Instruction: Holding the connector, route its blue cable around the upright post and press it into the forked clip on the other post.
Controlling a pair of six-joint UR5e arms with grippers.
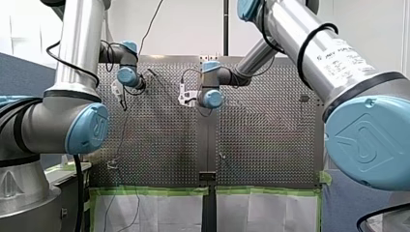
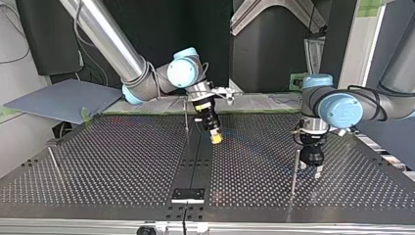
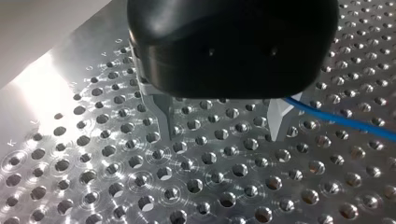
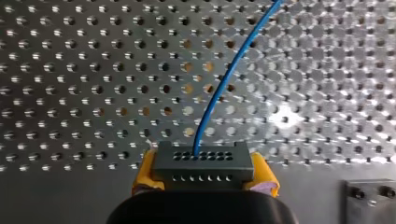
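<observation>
Connector [image 4: 201, 163] clamped crosswise in right pincer [image 4: 204, 176], blue cable [image 4: 224, 79] leaving straight ahead; left pincer [image 3: 219, 135] spread, gripping nothing.

I'm looking over a perforated metal desk [image 1: 270, 140], light glaring off it. Green tape [image 1: 150, 190] is edging its near side; a white wall [image 1: 188, 24] is standing behind. Grey board [image 2: 56, 100] is lying at the top view's left.

The silver perforated metal tabletop [image 3: 93, 177] is polished and glaring, with fine machining rings round its holes. The thin blue plastic-sheathed cable [image 4: 224, 74] is smooth and faintly glossy; the dark grey rectangular plastic connector [image 4: 201, 164] is matt. My right gripper [image 4: 204, 173] has dull yellow fingers [image 4: 145, 170]; my left gripper [image 3: 220, 135], a glossy black shell and bare metal fingers [image 3: 164, 116].
</observation>
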